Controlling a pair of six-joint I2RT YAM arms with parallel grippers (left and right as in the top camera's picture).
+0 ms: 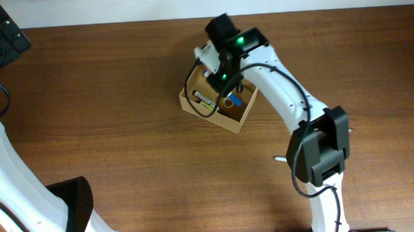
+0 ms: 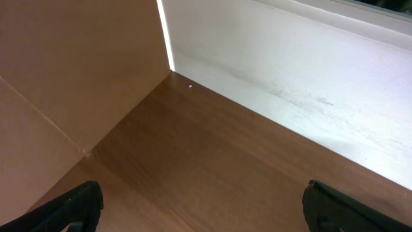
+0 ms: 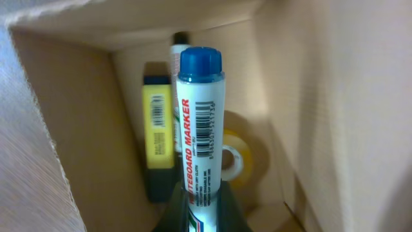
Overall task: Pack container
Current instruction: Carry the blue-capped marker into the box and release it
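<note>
Container (image 1: 237,122) directly beneath right claw (image 1: 223,87), seemingly clenched on whiteboard marker (image 3: 200,129), left claw (image 2: 203,212) released

The container (image 1: 236,120) sits on the desk (image 1: 110,134) near its middle. Inside it, seen from the right wrist, a highlighter (image 3: 158,138) lies left and a tape roll (image 3: 243,154) right. The whiteboard marker (image 3: 201,122), in the right end effector (image 1: 223,80), stands between them.

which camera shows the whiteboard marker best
Right wrist: the whiteboard marker fills the centre of the frame, with its blue cap and label readable, pointing into the container. In the overhead view, the right gripper hides nearly all of it. The left wrist view shows none of it.
</note>
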